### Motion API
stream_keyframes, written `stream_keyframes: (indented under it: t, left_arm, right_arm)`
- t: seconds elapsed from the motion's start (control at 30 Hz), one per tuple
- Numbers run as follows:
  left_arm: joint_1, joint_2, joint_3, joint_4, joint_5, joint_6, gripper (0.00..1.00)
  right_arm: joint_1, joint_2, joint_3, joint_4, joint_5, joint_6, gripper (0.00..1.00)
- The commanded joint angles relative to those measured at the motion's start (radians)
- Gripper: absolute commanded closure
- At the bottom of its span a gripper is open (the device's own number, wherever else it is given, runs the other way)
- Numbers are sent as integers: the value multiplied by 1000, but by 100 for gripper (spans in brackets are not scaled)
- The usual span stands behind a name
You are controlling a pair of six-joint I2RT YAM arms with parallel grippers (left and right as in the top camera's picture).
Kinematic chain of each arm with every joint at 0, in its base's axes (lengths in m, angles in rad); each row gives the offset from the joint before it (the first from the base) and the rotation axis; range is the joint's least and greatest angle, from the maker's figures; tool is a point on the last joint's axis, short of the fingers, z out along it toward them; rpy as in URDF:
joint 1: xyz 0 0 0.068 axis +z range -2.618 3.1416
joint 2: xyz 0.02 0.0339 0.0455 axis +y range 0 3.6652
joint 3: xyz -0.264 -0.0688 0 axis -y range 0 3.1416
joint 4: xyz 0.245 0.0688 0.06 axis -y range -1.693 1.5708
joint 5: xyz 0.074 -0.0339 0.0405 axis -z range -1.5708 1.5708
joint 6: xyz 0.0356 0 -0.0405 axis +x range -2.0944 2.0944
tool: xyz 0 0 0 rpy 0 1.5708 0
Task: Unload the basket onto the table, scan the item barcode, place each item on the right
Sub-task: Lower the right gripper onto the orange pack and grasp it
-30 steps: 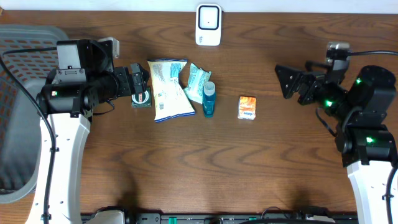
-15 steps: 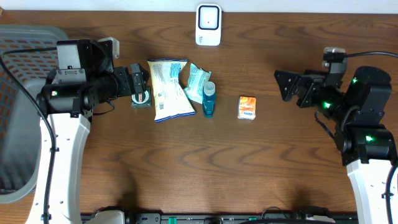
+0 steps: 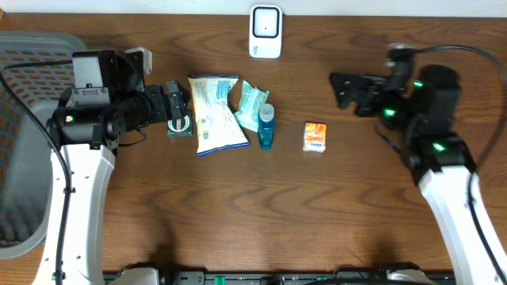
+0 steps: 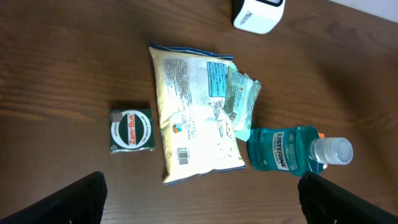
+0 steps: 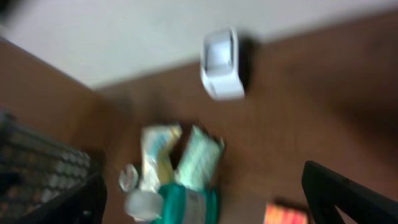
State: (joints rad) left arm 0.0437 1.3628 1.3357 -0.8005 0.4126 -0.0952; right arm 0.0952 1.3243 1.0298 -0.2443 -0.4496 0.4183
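The white barcode scanner stands at the table's back edge, also in the left wrist view and blurred in the right wrist view. Several items lie mid-table: a chip bag with its barcode up, a green wipes pack, a teal mouthwash bottle, an orange box and a green tin. My left gripper hovers open above the tin, holding nothing. Right of the orange box and further back, my right gripper is open, empty and pointing left.
A grey mesh basket fills the table's left side behind the left arm. Bare wood lies in front of the items and between the orange box and the right arm. The right wrist view is motion-blurred.
The right arm has swung left and toward the back of the table, closer to the scanner. The left arm and all items have stayed put.
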Motion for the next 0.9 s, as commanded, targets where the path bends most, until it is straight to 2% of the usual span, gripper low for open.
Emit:
stream_keyframes:
  t: [0.0,0.2,0.27,0.5,0.6,0.63,0.73,0.87]
  left_arm:
    - [-1,3,2,0,-7,20,2]
    - [-1,3,2,0,-7,20,2]
    - [-1,3,2,0,-7,20,2]
    - [-1,3,2,0,-7,20,2]
    - [-1,3,2,0,-7,20,2]
    - [-1,3,2,0,-7,20,2]
    - [-1,3,2,0,-7,20,2]
    - [-1,3,2,0,-7,20,2]
  right_arm:
    - [35,121,8,-23,39,19,5]
    - [43,291,8,-85,-53,64,5]
    - [43,318,8,-133,-40,63,1]
    - [43,371,7,-283,114,19,1]
    - [43,390,7,-275,130,-42,30]
    - [43,396,7,-268,130,-50,34]
    - [43,417,7,-244,130,-49,35]
    - [43,452,7,-225,130,-49,29]
